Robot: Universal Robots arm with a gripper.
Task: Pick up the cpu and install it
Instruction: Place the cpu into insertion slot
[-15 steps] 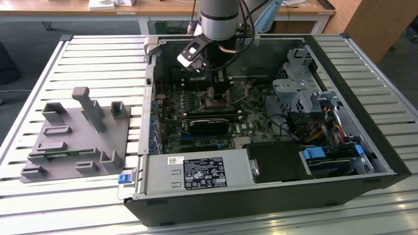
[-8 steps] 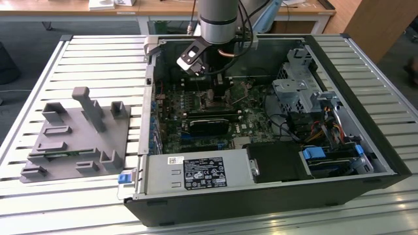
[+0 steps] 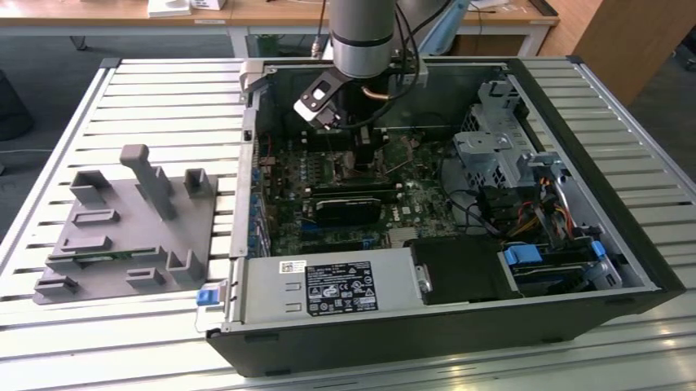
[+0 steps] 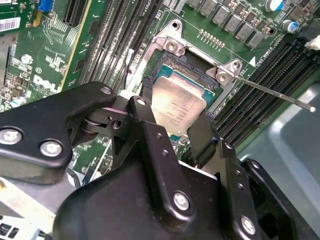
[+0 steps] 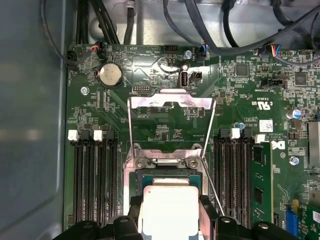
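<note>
The black claw (image 4: 172, 116) is sitting nearest the lens in the second wrist view, its two fingers (image 4: 145, 112) clamping on opposite edges of the cpu (image 4: 179, 100); the cpu is lying silvery side up at the open socket (image 5: 131, 185) near the middle of the motherboard (image 5: 240, 95), though whether it is fully seated I cannot tell; in the first wrist view the cpu (image 5: 167, 207) is showing pale between the same fingers; the socket's hinged metal frame (image 5: 170, 102) is standing swung open beside it, and the thin release lever (image 4: 270, 92) is sticking out past the socket's corner; rows of black memory slots (image 5: 95, 170) are flanking the socket on both sides; in the exterior view the arm (image 3: 364, 32) is reaching down into the open computer case (image 3: 641, 244), which is lying on the slatted surface (image 3: 163, 90) towards the exterior view's right edge; a grey tray (image 3: 109, 236) is resting near the surface's opposite edge, well apart from the claw (image 3: 354, 155).
</note>
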